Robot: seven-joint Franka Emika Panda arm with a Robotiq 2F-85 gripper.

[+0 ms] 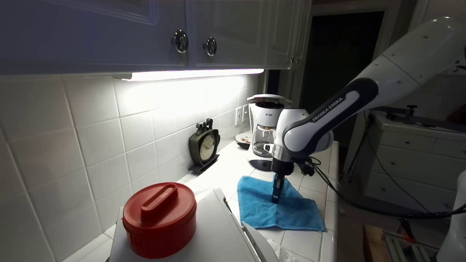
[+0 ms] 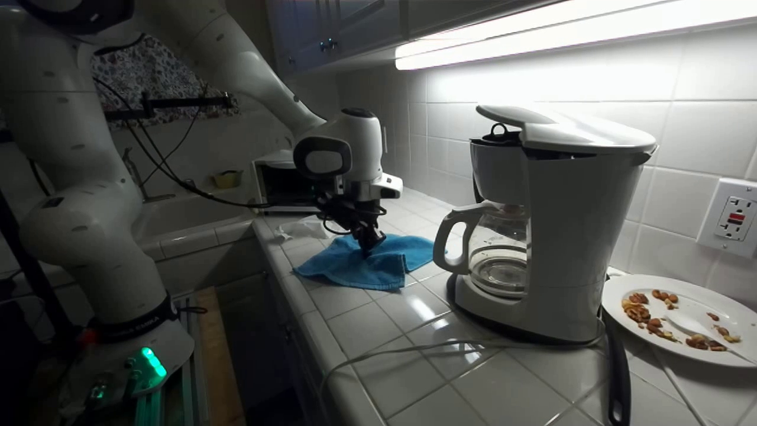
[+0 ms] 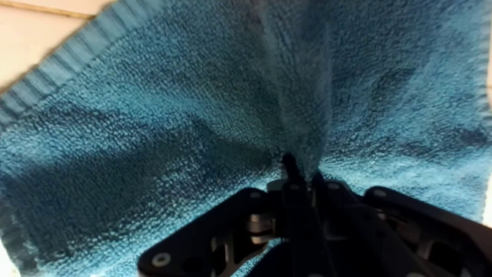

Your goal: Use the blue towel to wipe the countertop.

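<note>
The blue towel (image 1: 256, 207) lies rumpled on the white tiled countertop (image 1: 302, 243). It also shows in an exterior view (image 2: 349, 269), in front of the coffee maker, on the same countertop (image 2: 429, 387). My gripper (image 1: 276, 200) points down at the middle of the towel; it also shows over the towel in an exterior view (image 2: 369, 245). In the wrist view the towel (image 3: 153, 100) fills most of the picture. There the jaws of the gripper (image 3: 305, 171) are close together with a raised fold of the towel pinched between them. The surface under the towel is hidden.
A white coffee maker (image 2: 562, 236) with a glass pot stands beside the towel, its cord (image 2: 408, 350) on the counter. A plate with nuts (image 2: 680, 290), a green clock (image 1: 204, 145) and a red-lidded container (image 1: 160, 218) are nearby. Upper cabinets (image 1: 225, 32) overhang the counter.
</note>
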